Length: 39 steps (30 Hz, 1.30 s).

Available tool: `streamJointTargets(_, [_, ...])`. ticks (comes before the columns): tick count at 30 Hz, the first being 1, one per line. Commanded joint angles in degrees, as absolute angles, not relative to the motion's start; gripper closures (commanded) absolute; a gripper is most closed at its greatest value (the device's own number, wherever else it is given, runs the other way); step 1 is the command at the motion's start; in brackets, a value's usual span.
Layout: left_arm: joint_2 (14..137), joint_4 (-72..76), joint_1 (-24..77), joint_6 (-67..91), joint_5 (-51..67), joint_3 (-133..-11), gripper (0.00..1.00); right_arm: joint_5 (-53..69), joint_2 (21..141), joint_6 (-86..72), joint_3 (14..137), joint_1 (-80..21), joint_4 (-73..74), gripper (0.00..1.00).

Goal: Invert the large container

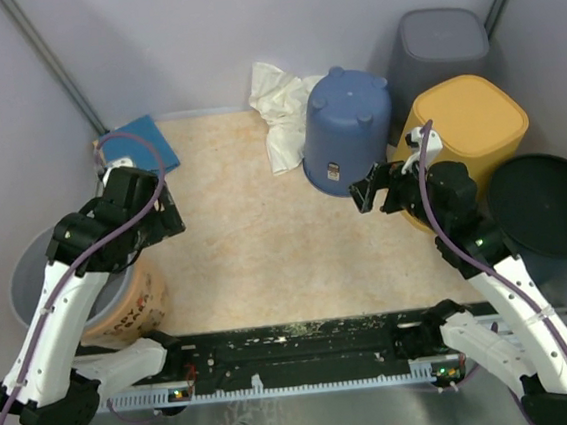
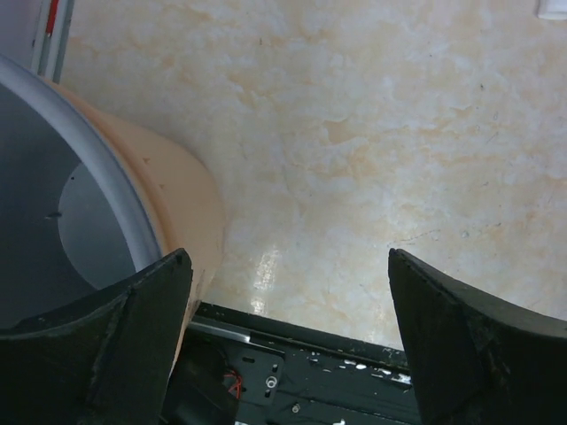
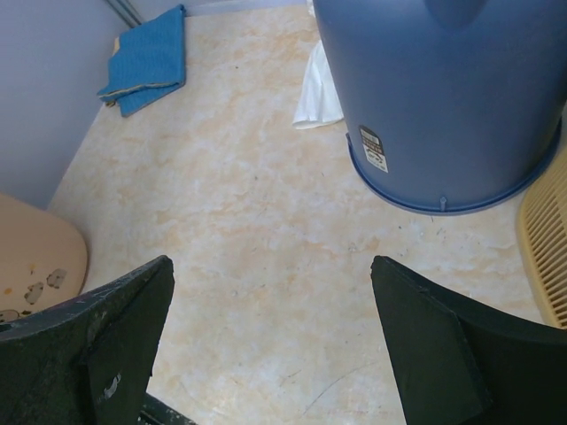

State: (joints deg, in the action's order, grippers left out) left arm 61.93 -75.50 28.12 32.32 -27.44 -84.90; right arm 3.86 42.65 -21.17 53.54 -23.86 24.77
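Observation:
The large blue container (image 1: 348, 128) stands upside down at the back right of the table, base up, rim on the surface, with a label near the rim. It also shows in the right wrist view (image 3: 443, 88). My right gripper (image 1: 370, 189) is open and empty, just in front of the container and apart from it; in its own view (image 3: 270, 336) only bare table lies between the fingers. My left gripper (image 1: 159, 219) is open and empty at the left side of the table; in its own view (image 2: 288, 336) it hangs beside the beige bucket.
A beige bucket (image 1: 131, 302) with a grey inner bin (image 2: 71, 221) stands by the left arm. A blue cloth (image 1: 141, 146) and a white crumpled cloth (image 1: 279, 112) lie at the back. A grey bin (image 1: 438, 47), a yellow bin (image 1: 471, 129) and a black round tub (image 1: 549, 207) crowd the right.

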Motion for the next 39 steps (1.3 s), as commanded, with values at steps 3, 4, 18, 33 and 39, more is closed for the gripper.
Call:
streamJointTargets(3, [58.3,-76.91,27.69,38.17,-31.35,-80.73,0.06,5.46,42.63,-22.12,53.81,-24.08,21.28,0.07])
streamJointTargets(4, [57.68,-75.09,27.69,36.64,-29.98,-80.69,0.06,5.45,42.59,-22.15,53.88,-24.08,21.42,0.07])
streamJointTargets(18, [58.64,-80.44,27.7,30.65,-28.49,-98.22,0.01,6.78,42.66,-23.94,53.22,-24.08,19.83,0.08])
streamJointTargets(33, [54.31,-80.3,22.12,35.69,-34.41,-76.34,0.09,8.49,43.52,-23.64,53.05,-24.08,19.46,0.08])
streamJointTargets(39, [54.44,-76.74,22.1,31.74,-31.99,-78.61,0.6,9.89,45.14,-23.64,53.44,-24.08,18.87,0.08])
